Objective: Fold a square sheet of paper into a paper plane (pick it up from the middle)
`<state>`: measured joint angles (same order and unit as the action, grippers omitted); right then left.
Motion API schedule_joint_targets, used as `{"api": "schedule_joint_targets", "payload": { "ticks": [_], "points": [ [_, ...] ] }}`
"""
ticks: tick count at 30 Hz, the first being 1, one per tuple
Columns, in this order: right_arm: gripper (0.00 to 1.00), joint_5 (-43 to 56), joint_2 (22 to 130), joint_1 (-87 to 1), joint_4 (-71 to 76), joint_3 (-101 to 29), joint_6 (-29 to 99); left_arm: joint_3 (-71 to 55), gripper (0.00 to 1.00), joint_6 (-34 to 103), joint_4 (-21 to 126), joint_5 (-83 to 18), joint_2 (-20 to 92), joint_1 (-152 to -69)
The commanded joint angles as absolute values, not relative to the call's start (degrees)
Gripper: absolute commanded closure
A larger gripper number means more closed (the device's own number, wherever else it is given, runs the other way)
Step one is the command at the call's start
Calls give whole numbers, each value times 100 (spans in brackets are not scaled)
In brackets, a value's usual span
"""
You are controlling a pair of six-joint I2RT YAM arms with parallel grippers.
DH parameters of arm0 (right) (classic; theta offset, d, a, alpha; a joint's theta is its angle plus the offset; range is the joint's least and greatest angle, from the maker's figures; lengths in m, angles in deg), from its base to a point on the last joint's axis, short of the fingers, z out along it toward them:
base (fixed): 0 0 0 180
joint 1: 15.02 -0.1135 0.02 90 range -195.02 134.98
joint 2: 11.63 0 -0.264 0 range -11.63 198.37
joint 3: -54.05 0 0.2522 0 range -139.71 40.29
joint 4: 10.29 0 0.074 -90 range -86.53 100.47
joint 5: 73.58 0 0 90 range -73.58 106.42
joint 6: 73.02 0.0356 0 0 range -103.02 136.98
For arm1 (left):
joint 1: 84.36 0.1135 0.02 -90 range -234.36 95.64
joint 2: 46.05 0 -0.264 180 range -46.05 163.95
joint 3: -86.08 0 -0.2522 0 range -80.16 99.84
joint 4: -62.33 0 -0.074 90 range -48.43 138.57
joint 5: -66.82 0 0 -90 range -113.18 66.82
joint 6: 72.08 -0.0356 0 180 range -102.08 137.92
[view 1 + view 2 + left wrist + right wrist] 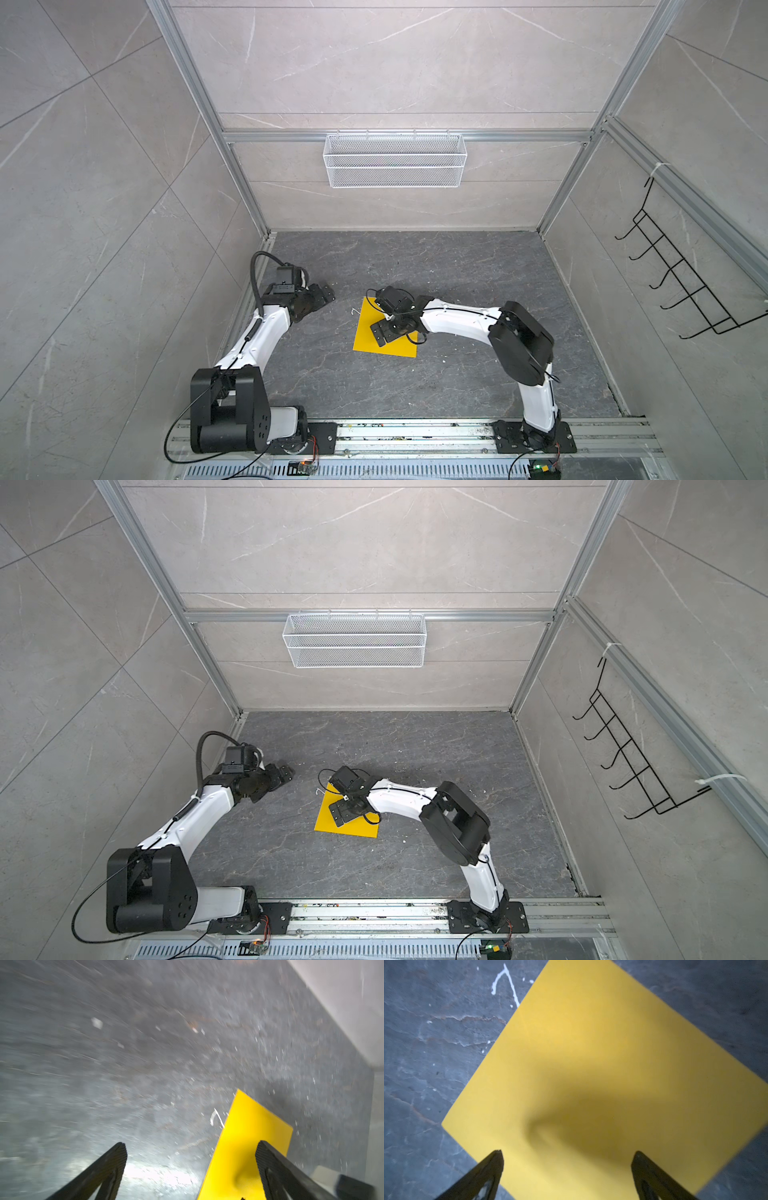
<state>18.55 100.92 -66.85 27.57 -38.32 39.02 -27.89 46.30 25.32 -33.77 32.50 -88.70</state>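
My right gripper (568, 1157) gapes over the square sheet of paper (591, 1053). My left gripper (192, 1146), also agape, hovers near the sheet, and a white scuff (506, 982) meets the sheet's edge.

Bright yellow square sheet of paper (365, 332), plain and unfolded. Lying on the dark grey stone-look tabletop (457, 270) near its middle, edges turned slightly askew to the table's. Mostly flat, with one soft shadow near the centre.
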Motion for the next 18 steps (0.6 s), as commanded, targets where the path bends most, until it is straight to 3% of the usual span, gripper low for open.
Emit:
{"api": "schedule_joint_targets", "payload": {
  "ticks": [1,7,18],
  "points": [
    [1,1985,9207,-6355,2344,-3469,4450,-2229,0,4223,2021,-3536,3622,-9610],
    [1,1880,8709,-5675,2368,-2687,4637,-978,0,3629,759,-2811,4868,-10963],
    [1,1559,8575,-5071,2319,-2056,5051,823,0,3832,-289,-2451,6835,-11847]
  ]
}}
